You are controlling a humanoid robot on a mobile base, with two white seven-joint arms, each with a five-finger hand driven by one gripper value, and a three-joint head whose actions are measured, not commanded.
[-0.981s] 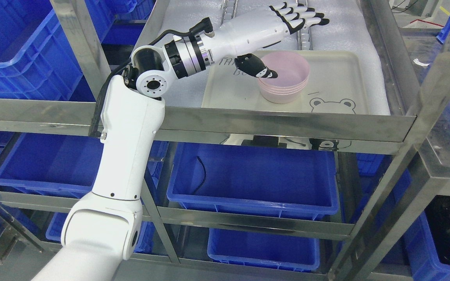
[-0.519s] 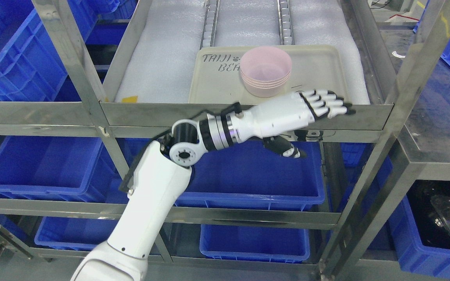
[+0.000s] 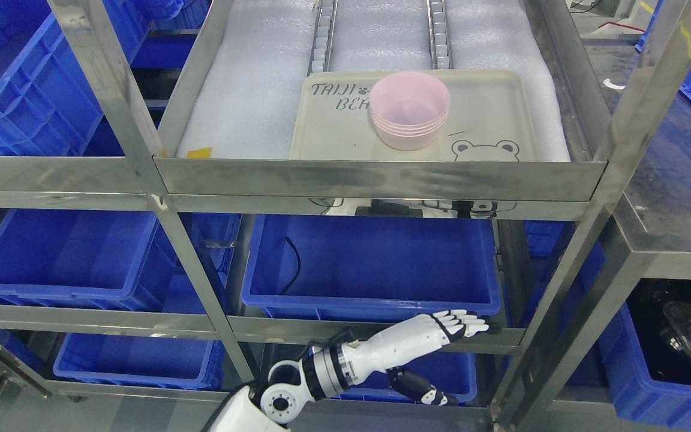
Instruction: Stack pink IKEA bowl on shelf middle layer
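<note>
A stack of pink bowls [image 3: 409, 116] stands on a beige tray [image 3: 489, 123] with a bear drawing, on the foam-lined shelf layer at the top of the picture. My left hand [image 3: 450, 354] is low in the picture, in front of the shelf's lower rail, well below the bowls. Its fingers are spread and hold nothing. The right arm is out of view.
The steel shelf frame [image 3: 375, 179] has a raised front lip before the tray. Blue bins [image 3: 375, 264] fill the layers below and beside it. A steel post [image 3: 567, 282] slants at the right. Another blue bin [image 3: 669, 360] sits at the lower right.
My left arm has come off the bowl stack and dropped down, from the tray level past the shelf's front lip to the lower rail. The camera shifted after the first frame. The bowls stay put.
</note>
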